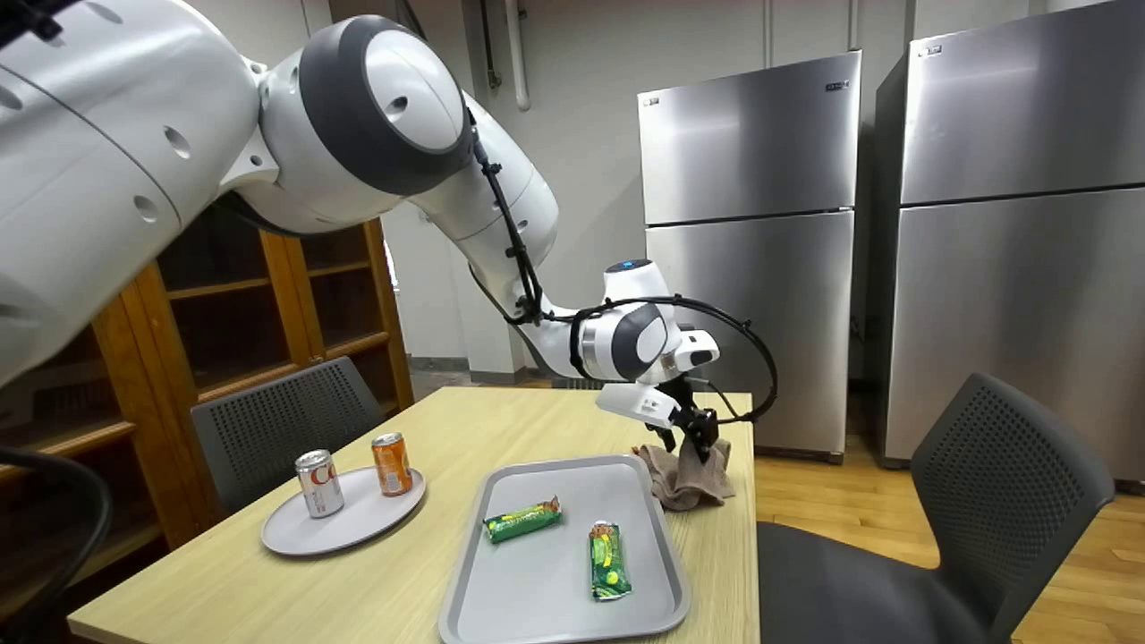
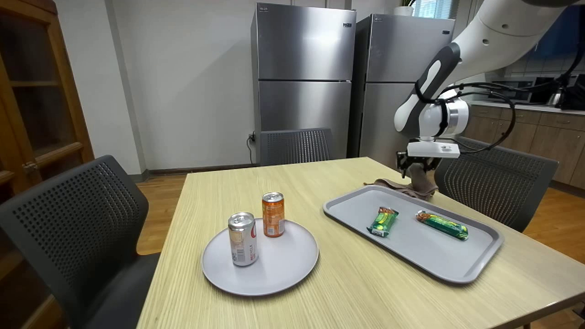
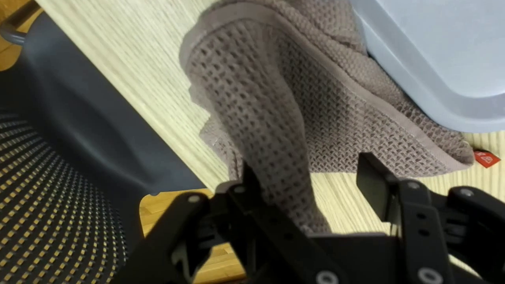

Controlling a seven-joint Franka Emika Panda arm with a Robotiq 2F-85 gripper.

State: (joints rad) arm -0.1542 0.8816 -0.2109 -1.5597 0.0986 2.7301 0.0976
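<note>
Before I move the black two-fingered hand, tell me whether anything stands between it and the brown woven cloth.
Nothing visible does: in the wrist view, a fold of the brown woven cloth rises between the open fingers of the hand. The grey rectangular tray lies beside the cloth, not in the way.

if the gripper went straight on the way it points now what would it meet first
Most likely the brown cloth: a fold rises into the open gripper, and more lies beneath on the table; exact depth is hard to judge.
</note>
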